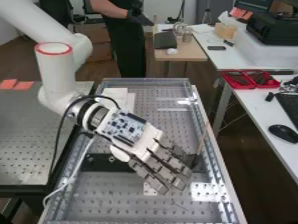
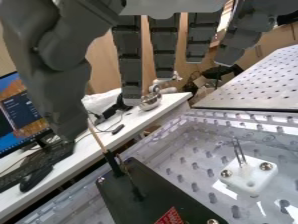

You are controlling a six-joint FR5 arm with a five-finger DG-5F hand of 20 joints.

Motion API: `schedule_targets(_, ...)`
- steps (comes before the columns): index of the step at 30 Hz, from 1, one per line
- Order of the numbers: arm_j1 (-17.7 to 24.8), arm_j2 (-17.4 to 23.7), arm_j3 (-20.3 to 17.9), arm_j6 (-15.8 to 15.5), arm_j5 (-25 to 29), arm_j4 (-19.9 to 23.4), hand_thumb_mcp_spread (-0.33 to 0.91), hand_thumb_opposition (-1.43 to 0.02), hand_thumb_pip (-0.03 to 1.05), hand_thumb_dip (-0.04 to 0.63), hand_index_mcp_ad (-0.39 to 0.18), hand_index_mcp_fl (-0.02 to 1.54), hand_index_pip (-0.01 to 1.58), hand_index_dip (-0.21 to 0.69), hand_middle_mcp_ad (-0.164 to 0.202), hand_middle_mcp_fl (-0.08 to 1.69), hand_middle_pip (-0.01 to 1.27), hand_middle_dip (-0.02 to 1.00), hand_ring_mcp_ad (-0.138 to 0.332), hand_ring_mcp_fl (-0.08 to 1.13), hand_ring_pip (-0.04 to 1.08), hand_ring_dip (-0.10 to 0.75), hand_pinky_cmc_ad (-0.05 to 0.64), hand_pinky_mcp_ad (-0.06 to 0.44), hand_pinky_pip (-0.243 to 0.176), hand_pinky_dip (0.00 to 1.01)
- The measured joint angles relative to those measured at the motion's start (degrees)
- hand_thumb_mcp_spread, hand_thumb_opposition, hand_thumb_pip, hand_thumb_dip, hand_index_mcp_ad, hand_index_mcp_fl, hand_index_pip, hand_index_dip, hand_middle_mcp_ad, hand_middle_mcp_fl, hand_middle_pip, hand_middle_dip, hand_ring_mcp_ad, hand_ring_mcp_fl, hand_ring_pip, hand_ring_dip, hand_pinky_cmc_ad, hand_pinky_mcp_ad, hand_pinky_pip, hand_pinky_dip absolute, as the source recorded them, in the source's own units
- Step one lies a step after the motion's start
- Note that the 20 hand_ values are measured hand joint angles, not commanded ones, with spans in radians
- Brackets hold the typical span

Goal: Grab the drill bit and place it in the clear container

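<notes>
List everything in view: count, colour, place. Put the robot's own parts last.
Bench: one, grey, under the hand
Plate: one, black, on the bench
Rod: one, brown, rising by the plate
Block: one, white, on the bench
Pins: apparently two, dark, on the block
Paper: count unclear, white, bench's far end
Side table: one, grey, high view's left
Notes: two, orange, on the side table
Desk: one, white, high view's right
Trays: two, red, desk
Mouse: one, black, desk
Keyboard: one, black, by the mouse
Screen: one, lit, desk
Arm: one, white, above the bench
Hand: one, dark grey and white, on the arm
</notes>
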Motion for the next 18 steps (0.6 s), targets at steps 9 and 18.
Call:
schedule_targets(9,0.3,-2.3,1.7,-0.3,0.6,-1.2,0.35,-0.77,0.65,0.225,-0.040,0.32,0.76,0.328,0.108,0.20,0.13,0.19,0.133,0.00,0.10,0.016,0.279,0.199,-0.075,0.14)
schedule_targets(18,0.9,-2.9,2.3,-1.1,0.5,-0.8,0.40,-0.79,0.61,0.227,-0.058,0.29,1.01,0.325,0.091,0.20,0.13,0.20,0.099,0.00,0.10,0.016,0.271,0.188,-0.075,0.14)
